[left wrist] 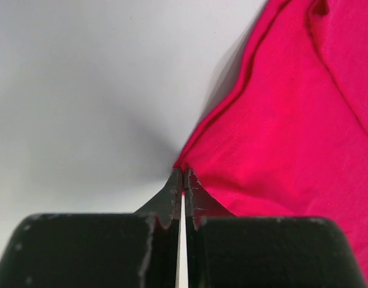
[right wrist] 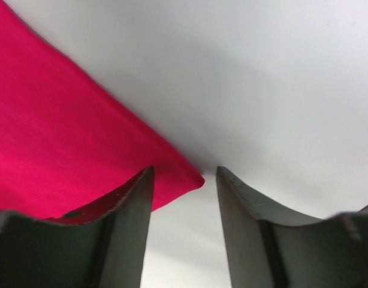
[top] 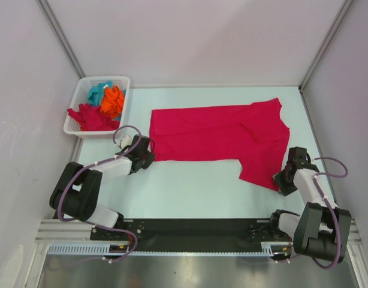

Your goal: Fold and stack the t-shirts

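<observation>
While the crimson t-shirt (top: 220,135) lies spread mid-frame on the desk (top: 190,198) | left claw (left wrist: 183,177) clamped on its lower-left corner to anchor it | right claw (right wrist: 184,174) apart, straddling lower-right corner, likely for folding

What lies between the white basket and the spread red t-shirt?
Bare table, with the left arm's cable loop at the near end; the top view shows it.
</observation>
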You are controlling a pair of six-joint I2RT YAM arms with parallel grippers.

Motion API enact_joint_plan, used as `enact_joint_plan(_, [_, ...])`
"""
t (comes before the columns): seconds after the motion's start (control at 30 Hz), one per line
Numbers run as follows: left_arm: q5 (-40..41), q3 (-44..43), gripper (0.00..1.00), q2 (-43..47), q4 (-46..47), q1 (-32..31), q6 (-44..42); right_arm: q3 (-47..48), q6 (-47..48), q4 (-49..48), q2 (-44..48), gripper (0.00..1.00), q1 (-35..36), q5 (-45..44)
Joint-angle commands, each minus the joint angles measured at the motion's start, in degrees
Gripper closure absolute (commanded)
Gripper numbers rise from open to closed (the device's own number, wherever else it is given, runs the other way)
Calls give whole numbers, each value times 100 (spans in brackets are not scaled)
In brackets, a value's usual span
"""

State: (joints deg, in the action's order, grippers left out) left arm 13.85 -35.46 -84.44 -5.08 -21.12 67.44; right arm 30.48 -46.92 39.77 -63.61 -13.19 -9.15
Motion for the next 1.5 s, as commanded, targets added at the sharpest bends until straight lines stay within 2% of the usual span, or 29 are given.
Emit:
enact_joint_plan(0.0, [-40,57,100,68,51,56,-64,-50,-2,-171,112,52,36,-114])
enact_joint_plan(0.1, [-49,66,99,95,51,47,-82,-173,-46,-241,156,59,53,-8])
enact_joint_plan(0.13, [-49,66,100,104,34,47,-82,-200,-81,-250,165,64,62,18])
enact_joint_plan(0.23, [-40,57,99,130,-1,47,-99,-244,-107,-250,156,64,97,45])
enact_joint_plan(0.3, [-14,40,100,147,-28,47,-91,-236,-107,-250,165,69,132,45])
enact_joint_plan(0.33, [-14,48,100,156,-37,47,-91,-209,-107,-259,156,78,133,18])
enact_joint_plan(0.4, [-40,31,100,165,-37,47,-91,-148,-63,-215,139,90,133,-25])
enact_joint_plan(0.43, [-49,-4,100,165,-54,47,-99,-8,-55,-154,139,100,124,-43])
enact_joint_plan(0.77, [206,-514,100,288,-572,56,-284,1301,402,-136,-37,100,124,-210])
enact_joint_plan(0.97, [320,-786,100,394,-801,126,-284,1908,684,-505,-379,100,54,0])
enact_joint_plan(1.2, [426,-1365,100,192,-1144,258,-240,3014,789,-1181,-1406,100,-104,396])
enact_joint_plan(1.47, [584,-2016,99,-98,-1407,469,-433,4316,1017,-1366,-2400,100,-404,844])
